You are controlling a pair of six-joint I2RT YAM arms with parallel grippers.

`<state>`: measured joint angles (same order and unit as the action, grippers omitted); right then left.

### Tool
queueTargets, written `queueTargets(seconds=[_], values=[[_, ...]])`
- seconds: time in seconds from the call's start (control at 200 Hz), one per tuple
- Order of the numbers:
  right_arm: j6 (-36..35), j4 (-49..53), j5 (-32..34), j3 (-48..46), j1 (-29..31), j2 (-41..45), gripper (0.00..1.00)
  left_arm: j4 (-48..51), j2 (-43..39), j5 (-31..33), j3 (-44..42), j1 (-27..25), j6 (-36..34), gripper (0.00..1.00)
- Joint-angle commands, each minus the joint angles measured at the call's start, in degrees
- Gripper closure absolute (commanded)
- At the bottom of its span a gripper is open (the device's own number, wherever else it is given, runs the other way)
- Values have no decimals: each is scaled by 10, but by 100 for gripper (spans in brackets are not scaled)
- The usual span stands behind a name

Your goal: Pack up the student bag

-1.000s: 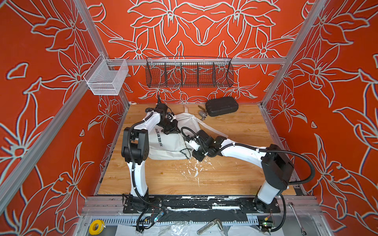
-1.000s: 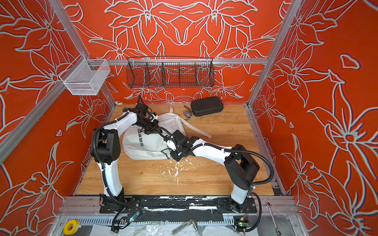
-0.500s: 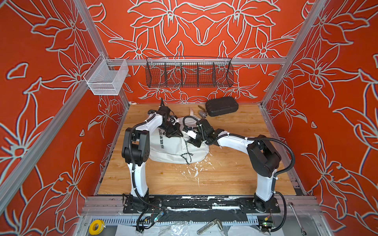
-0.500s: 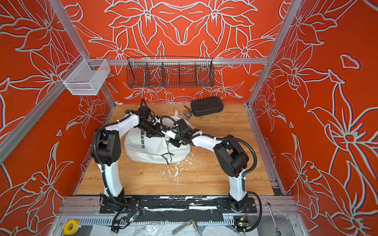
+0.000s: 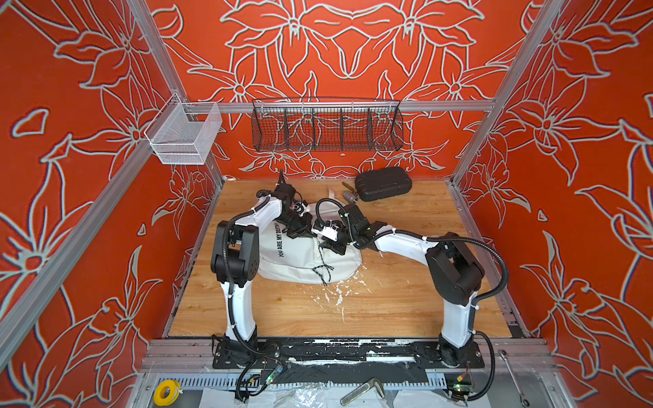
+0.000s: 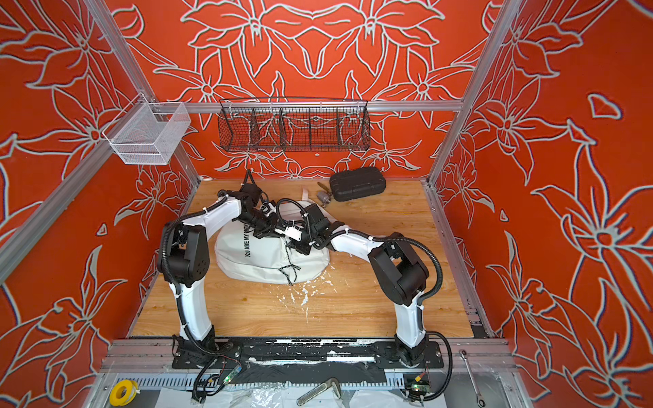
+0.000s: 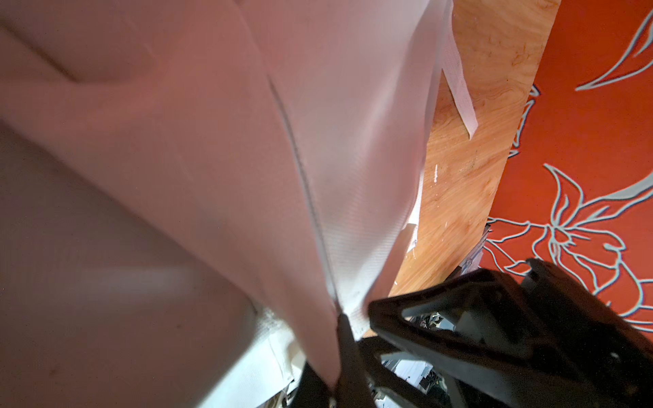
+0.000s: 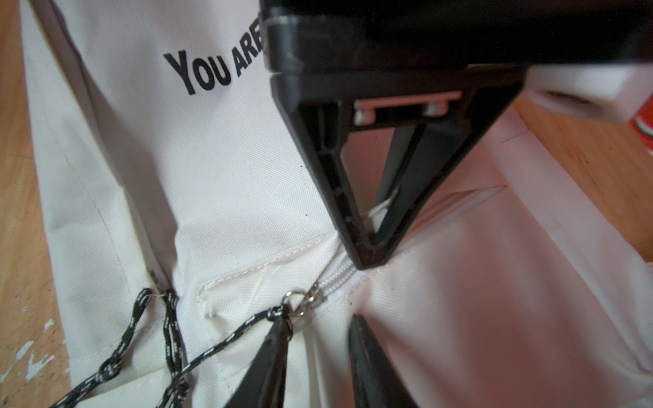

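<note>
The white student bag (image 5: 300, 258) (image 6: 261, 258), printed "YOU ARE MY DESTINY", lies bulging on the wooden floor, its black zipper cords (image 5: 323, 270) trailing forward. My left gripper (image 5: 300, 229) (image 6: 266, 229) is down on the bag's top, shut on a fold of the white fabric (image 7: 300, 197) beside the zipper line; in the left wrist view the gripper (image 7: 353, 314) pinches that fabric. Just to its right, my right gripper (image 5: 335, 243) (image 6: 300, 247) (image 8: 319, 328) presses on the bag with its jaws apart, one fingertip against the metal zipper pull (image 8: 304, 300).
A black hard case (image 5: 383, 183) (image 6: 357, 183) lies at the back of the floor with a small metal object (image 5: 349, 196) next to it. On the back rail hang a black wire basket (image 5: 327, 127), and on the left wall a white mesh basket (image 5: 183, 137). White flecks (image 5: 335, 293) mark the floor in front of the bag.
My right gripper left the bag's front right edge, swung back up to the top beside the left gripper, then came slightly forward. The bag bulged out to the right. The left gripper stayed shut.
</note>
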<state>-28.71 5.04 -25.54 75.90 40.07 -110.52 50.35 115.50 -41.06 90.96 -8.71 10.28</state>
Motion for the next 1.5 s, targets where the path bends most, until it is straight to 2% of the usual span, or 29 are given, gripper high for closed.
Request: queueTargets(seconds=[0.0, 0.105, 0.185, 0.4, 0.62, 0.851, 0.991, 1.211, 1.386, 1.491], values=[[-1, -18, -39, -17, 1, 14, 70, 7, -21, -14, 6, -7, -5, 100], [14, -53, -39, -44, 2, 30, 71, 5, -25, -10, 2, -7, -2, 100], [28, -40, -29, -40, 6, 30, 73, 2, -25, -10, 2, -7, 1, 100], [47, -37, 56, -40, 37, 34, 71, -5, -22, -9, -1, -10, 9, 100], [55, -100, 134, -86, 59, 65, 71, -9, -24, -7, -7, -12, 13, 100], [60, -130, 121, -113, 63, 82, 74, -13, -25, -5, -10, -14, 17, 100], [84, -78, 155, -79, 64, 55, 75, -15, -27, -5, -11, -16, 20, 100], [106, -73, 169, -65, 65, 34, 81, -15, -25, -5, -10, -17, 21, 100], [121, -74, 136, -65, 66, 37, 77, -12, -20, -3, -5, -18, 21, 100], [132, -54, 148, -56, 67, 28, 78, -12, -21, -4, -5, -18, 22, 100]])
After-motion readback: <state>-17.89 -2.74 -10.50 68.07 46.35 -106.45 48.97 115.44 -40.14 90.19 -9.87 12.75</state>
